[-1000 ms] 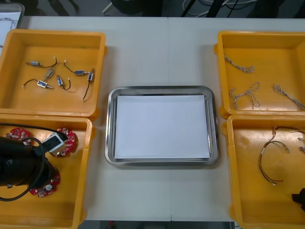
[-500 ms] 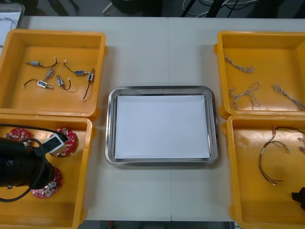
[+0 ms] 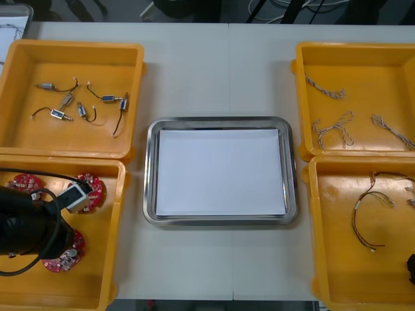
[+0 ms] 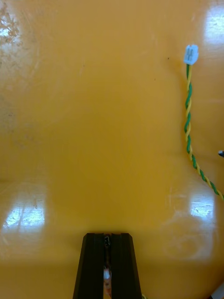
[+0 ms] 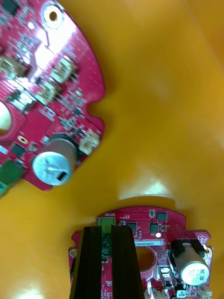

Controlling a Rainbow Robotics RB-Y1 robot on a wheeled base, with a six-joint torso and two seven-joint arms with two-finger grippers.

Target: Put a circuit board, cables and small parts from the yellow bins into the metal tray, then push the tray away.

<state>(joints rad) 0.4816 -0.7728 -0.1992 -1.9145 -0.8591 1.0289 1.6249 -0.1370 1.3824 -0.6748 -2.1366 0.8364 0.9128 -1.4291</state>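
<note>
My left gripper (image 3: 57, 245) (image 5: 106, 243) is down in the near-left yellow bin (image 3: 107, 272). It is shut on the edge of a round red circuit board (image 3: 67, 258) (image 5: 161, 231); a green connector shows in the narrow gap. Two more boards (image 3: 93, 188) (image 5: 51, 93) lie beside it. My right gripper (image 3: 411, 269) (image 4: 107, 243) sits low over the floor of the near-right bin (image 3: 337, 272). Its fingers are nearly together, pinching a thin strand of cable (image 3: 363, 207) (image 4: 188, 117). The metal tray (image 3: 150, 168), white inside, lies between the bins.
The far-left bin (image 3: 19, 136) holds several small metal parts (image 3: 81, 107) with short leads. The far-right bin (image 3: 305, 97) holds twisted blue and white cables (image 3: 334, 129). Bare table lies beyond the tray.
My left gripper closed on the circuit board, which shifted slightly toward the near edge. My right gripper closed and slid further toward the right edge.
</note>
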